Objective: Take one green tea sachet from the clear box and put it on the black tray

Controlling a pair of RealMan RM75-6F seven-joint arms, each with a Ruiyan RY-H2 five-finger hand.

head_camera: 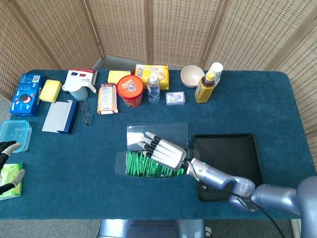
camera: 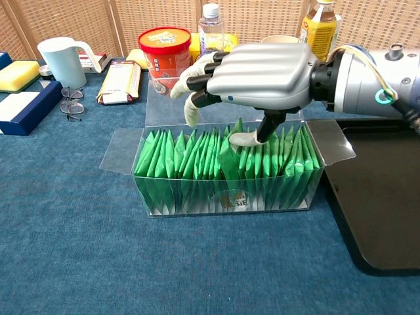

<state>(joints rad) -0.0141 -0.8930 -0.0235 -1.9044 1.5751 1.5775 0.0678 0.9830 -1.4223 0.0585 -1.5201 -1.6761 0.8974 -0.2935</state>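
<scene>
The right hand (camera: 262, 72) hovers palm-down over the clear box (camera: 226, 197) at the tabletop's (head_camera: 74, 148) six o'clock side, its thumb dipped among the green tea sachets (camera: 197, 161) and touching one sachet (camera: 231, 154) that stands higher than its neighbours; whether it is pinched I cannot tell, the other fingers (camera: 197, 82) being apart. The black tray (head_camera: 233, 156) lies just at the box's three o'clock. At nine o'clock, the left hand (head_camera: 9, 163) hovers with fingers apart near a green packet (head_camera: 9, 181).

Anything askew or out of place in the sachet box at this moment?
Yes: one green sachet stands higher than the rest of the row in the clear box, tilted, under the thumb of the right hand. It looks partly drawn out rather than spilled. Nothing else there looks disturbed.
</scene>
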